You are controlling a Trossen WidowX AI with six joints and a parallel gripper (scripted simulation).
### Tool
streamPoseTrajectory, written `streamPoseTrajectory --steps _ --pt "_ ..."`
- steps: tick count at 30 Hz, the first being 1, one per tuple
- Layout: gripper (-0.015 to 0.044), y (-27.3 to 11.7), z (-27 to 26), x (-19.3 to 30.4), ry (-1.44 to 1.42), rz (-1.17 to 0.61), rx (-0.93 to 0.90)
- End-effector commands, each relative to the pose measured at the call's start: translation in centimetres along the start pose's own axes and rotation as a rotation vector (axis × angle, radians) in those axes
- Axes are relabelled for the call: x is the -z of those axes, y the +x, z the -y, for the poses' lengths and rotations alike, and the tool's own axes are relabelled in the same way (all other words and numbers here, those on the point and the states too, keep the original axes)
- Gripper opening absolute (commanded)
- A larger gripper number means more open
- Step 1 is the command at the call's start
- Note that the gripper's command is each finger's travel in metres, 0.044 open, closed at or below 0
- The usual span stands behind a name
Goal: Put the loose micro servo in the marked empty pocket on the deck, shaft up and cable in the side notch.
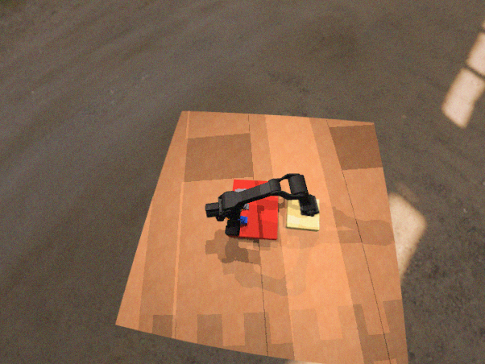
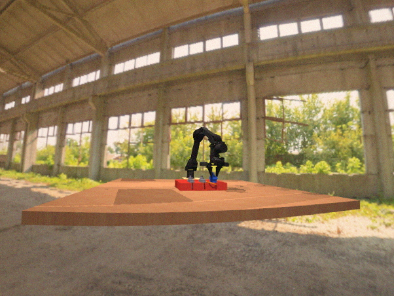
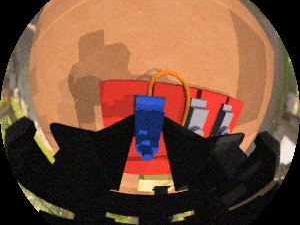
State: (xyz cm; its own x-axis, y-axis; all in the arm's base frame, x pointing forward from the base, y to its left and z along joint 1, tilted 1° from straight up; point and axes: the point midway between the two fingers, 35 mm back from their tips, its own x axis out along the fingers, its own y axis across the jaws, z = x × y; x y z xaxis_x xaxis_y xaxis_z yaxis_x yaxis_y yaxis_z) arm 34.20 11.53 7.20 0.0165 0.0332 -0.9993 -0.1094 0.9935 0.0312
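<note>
The blue micro servo [image 1: 243, 221] [image 2: 213, 179] [image 3: 149, 121] is between the fingers of my gripper [image 2: 213, 175] [image 3: 149, 119], which is shut on it. The servo is at the right end of the red deck [image 1: 267, 227] [image 2: 181, 185] [image 3: 117, 94] in the exterior view and stands higher than the grey servos. Its round shaft end [image 3: 146, 156] shows low in the wrist view. The orange cable [image 3: 168, 73] arches from its far end toward the right. The marked pocket is hidden under the servo and fingers; whether the ears touch the deck cannot be told.
Two grey servos [image 2: 190, 179] [image 2: 202, 179] [image 3: 198, 116] [image 3: 225, 120] sit in the deck beside the blue one, near the right finger in the wrist view. A pale yellow pad [image 1: 296, 222] [image 3: 148, 185] lies under the arm's base, beside the deck. The wooden table [image 1: 217, 290] carries everything.
</note>
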Motion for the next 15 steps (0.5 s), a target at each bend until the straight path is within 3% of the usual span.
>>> streamPoseTrajectory --steps 1,15 --pt "0.0000 0.4 0.0 0.0 0.001 0.003 0.000" --pt "0.0000 1.9 0.0 0.0 0.001 0.003 0.000"
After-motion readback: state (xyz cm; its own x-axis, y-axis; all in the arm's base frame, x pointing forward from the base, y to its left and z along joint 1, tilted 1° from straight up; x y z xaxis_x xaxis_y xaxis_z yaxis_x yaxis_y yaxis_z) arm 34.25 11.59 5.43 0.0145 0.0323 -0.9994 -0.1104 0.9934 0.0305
